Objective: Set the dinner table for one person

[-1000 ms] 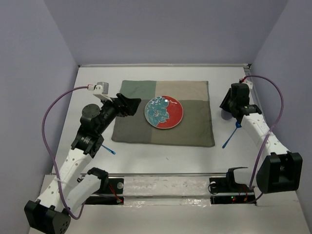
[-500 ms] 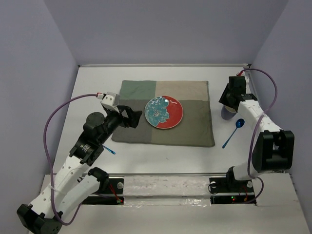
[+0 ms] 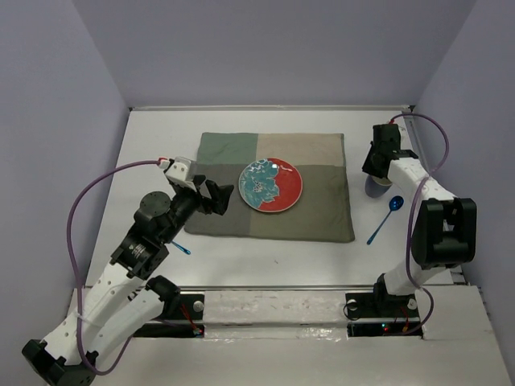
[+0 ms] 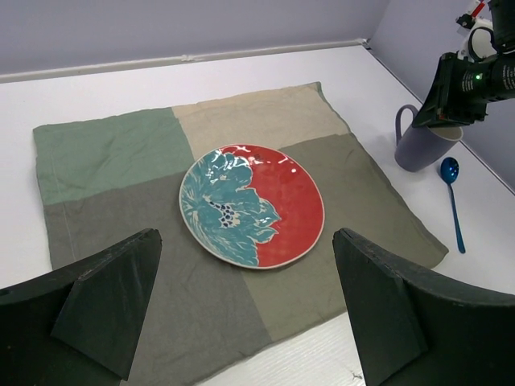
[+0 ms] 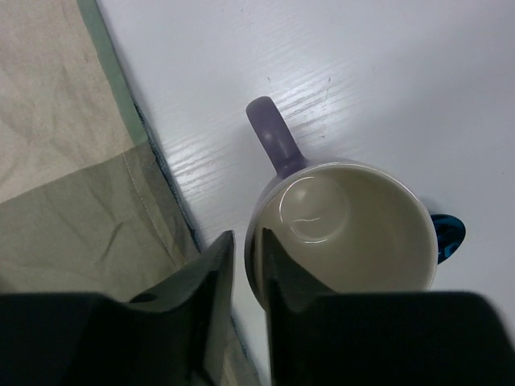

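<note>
Dinner table (image 3: pixel 161 145): left gripper (image 3: pixel 217 195) wide apart, right gripper (image 5: pixel 249 273) astride mug (image 5: pixel 354 233) rim, grip unclear.

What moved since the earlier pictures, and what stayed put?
The right hand lowered to the mug and narrowed its fingers astride the rim; a firm grip can't be confirmed. The left hand, open, pulled back toward its base. The plate and mat stayed put.

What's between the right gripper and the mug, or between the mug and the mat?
Nothing visible. The right gripper straddles the wall of the mug on the side facing the mat; only bare table separates them. The blue spoon lies on the mug's other side.
</note>
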Robot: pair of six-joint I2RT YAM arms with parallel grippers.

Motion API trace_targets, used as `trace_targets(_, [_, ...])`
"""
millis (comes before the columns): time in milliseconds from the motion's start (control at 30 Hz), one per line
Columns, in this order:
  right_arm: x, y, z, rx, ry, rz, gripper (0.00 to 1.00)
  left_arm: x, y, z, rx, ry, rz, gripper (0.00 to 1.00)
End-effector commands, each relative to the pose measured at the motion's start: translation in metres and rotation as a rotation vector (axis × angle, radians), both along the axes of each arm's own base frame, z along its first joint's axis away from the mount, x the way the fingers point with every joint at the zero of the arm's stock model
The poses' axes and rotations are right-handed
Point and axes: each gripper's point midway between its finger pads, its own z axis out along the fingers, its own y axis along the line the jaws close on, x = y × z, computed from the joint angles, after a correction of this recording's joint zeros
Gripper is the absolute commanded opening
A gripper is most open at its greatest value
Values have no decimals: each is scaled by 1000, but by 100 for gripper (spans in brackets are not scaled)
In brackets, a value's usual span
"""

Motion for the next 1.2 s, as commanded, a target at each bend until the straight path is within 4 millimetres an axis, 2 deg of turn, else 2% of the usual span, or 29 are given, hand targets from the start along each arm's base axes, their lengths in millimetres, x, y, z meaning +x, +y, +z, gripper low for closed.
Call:
trace_targets(0, [13,-7,21,-30,-45,-6,17,-1,6,15,-9,-61,20,99])
trace_targets(100, [14,-6,27,-32,-57,3,0,-4,4,16,-13,-64,12,99])
trace_targets(233, [20,-3,55,-62,-117,33,0,-4,4,16,-11,-67,17,99])
trace_targets(267, [25,6,70,-74,-146,64,0,-5,4,18,-13,-69,17,99])
trace_targets(333, [31,14,83,-99,-163,86,0,-5,5,18,-9,-72,18,99])
trace_targets(367, [39,22,102,-115,-201,113,0,-5,6,19,-11,-75,24,99])
trace_targets(433, [49,31,108,-122,-209,146,0,-4,7,19,-9,-75,35,99])
trace_targets(467, [59,37,125,-121,-246,159,0,-4,8,20,-8,-77,40,99])
trace_targets(500, [64,47,128,-122,-252,187,0,-3,10,19,-9,-75,47,99])
trace_targets(567, [77,59,123,-133,-234,230,0,-3,12,19,-8,-75,60,99])
trace_targets(600, [86,71,136,-134,-262,257,0,-2,12,19,-7,-76,61,99])
trace_targets(633, [94,78,124,-152,-234,285,0,-1,13,18,-5,-71,67,99])
trace_targets(667, [99,84,123,-164,-231,301,0,-1,12,18,-3,-71,67,99])
trace_targets(700, [107,90,134,-184,-252,315,0,-1,13,18,0,-70,70,99])
trace_targets(733, [112,99,134,-179,-256,333,0,0,14,18,-2,-70,76,99])
trace_targets(767, [120,102,122,-186,-230,352,0,0,14,18,-1,-70,81,99])
trace_targets(800, [123,110,120,-181,-224,372,0,0,15,19,-3,-72,86,99])
trace_targets(833, [131,113,131,-180,-251,380,0,1,16,17,1,-69,92,99])
trace_targets(867, [137,116,121,-179,-231,390,0,1,16,17,1,-69,95,99])
trace_targets(933, [145,125,130,-174,-249,415,0,3,16,15,5,-62,99,99])
trace_targets(967, [150,129,122,-169,-234,428,0,3,17,15,6,-63,101,99])
trace_targets(1033, [153,137,119,-169,-224,454,0,4,17,14,8,-61,105,99])
trace_targets(1067, [157,139,125,-170,-240,456,0,4,17,15,8,-61,104,99])
trace_targets(1100, [158,144,116,-171,-218,471,0,4,17,15,9,-63,105,99])
trace_targets(1167, [162,145,113,-175,-211,474,0,4,17,14,9,-60,107,99])
